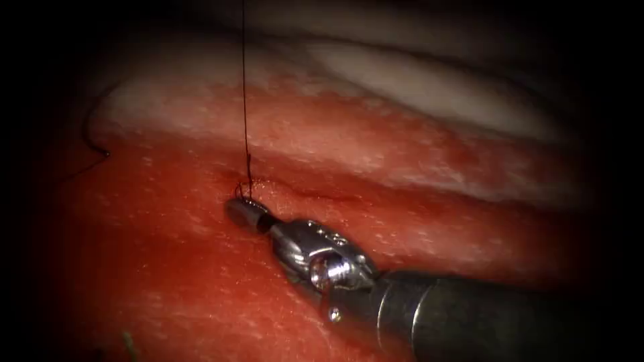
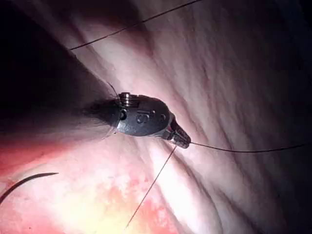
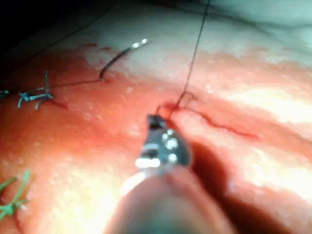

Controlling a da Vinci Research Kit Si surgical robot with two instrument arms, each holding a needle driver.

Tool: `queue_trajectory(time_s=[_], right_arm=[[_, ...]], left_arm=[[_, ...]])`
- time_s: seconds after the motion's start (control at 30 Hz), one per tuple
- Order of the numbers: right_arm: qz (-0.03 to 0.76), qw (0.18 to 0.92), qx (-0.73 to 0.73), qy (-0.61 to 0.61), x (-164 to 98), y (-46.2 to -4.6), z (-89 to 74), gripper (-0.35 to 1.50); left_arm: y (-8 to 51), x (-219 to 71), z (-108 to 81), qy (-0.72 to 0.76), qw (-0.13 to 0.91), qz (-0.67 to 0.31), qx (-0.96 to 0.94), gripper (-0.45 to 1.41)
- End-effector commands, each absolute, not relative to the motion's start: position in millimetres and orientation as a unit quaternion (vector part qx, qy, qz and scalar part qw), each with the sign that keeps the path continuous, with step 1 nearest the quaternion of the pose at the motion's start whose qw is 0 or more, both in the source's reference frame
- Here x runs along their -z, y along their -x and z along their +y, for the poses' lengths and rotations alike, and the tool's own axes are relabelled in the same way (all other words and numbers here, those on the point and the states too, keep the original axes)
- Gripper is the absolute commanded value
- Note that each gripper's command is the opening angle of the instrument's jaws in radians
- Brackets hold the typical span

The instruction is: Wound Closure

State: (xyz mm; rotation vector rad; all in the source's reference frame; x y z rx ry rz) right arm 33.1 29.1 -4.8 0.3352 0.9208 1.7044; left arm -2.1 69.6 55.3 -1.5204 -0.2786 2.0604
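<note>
The right tool [image 1: 240, 209] reaches in from the lower right, its jaws shut on the thread's short end at the stitch [image 1: 245, 190] at the cut's left end. From there the thread [image 1: 244, 94] runs taut straight up. The left tool [image 2: 181, 141] is shut on the thread [image 2: 243, 150], with strands leaving its jaws two ways. The curved needle [image 1: 94, 142] lies loose on the tissue far left of the cut, held by neither tool; I also see the needle [image 3: 117, 59] beyond the right tool [image 3: 155, 122] and the needle [image 2: 24, 181] in the left wrist view.
The cut [image 1: 315, 196] runs rightward from the stitch as a thin dark line across the red-wet tissue [image 1: 168, 268]. Pale fat [image 1: 429, 87] rises behind it. Cut thread ends, bluish [image 3: 34, 96] and green [image 3: 10, 195], lie on the tissue.
</note>
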Motion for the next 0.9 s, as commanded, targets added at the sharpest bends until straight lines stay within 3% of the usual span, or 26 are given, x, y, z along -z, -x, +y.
queue_trajectory(time_s=[0.03,0.9], right_arm=[[0.392,0.556,-0.719,-0.142,4.6,-33.9,29.4,-0.35],[0.402,0.564,-0.701,-0.169,9.0,-34.9,22.8,-0.35]], left_arm=[[2.6,-56.1,69.9,0.566,0.278,-0.098,-0.770,-0.35],[6.0,-61.5,70.0,0.515,0.245,-0.058,-0.819,-0.35]])
